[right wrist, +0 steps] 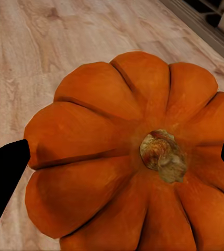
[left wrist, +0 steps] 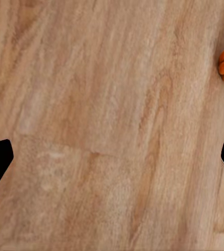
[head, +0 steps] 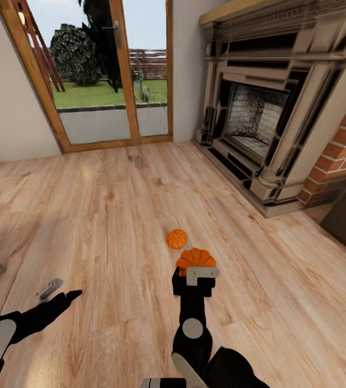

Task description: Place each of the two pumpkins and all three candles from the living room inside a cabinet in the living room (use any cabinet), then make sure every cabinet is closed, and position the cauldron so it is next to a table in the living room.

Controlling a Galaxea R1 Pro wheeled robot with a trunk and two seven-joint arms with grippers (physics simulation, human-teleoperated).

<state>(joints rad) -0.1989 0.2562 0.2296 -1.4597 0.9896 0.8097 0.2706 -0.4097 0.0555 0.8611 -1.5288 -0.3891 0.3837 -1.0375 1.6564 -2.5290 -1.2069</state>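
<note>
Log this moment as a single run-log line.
right tool: closed on near pumpkin, holding it | left tool: open, over bare floor | far pumpkin: on floor

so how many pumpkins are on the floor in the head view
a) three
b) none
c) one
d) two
c: a nearer pumpkin is held in the right gripper, and a second pumpkin lies a little farther off on the wooden floor.

You see a matt, grainy wood floor (head: pixel 103 215), smooth ribbed pumpkins (head: pixel 177 238) with a rough dry stem (right wrist: pixel 163 156), carved stone fireplace (head: pixel 270 108) beside red brick (head: pixel 340 156).
</note>
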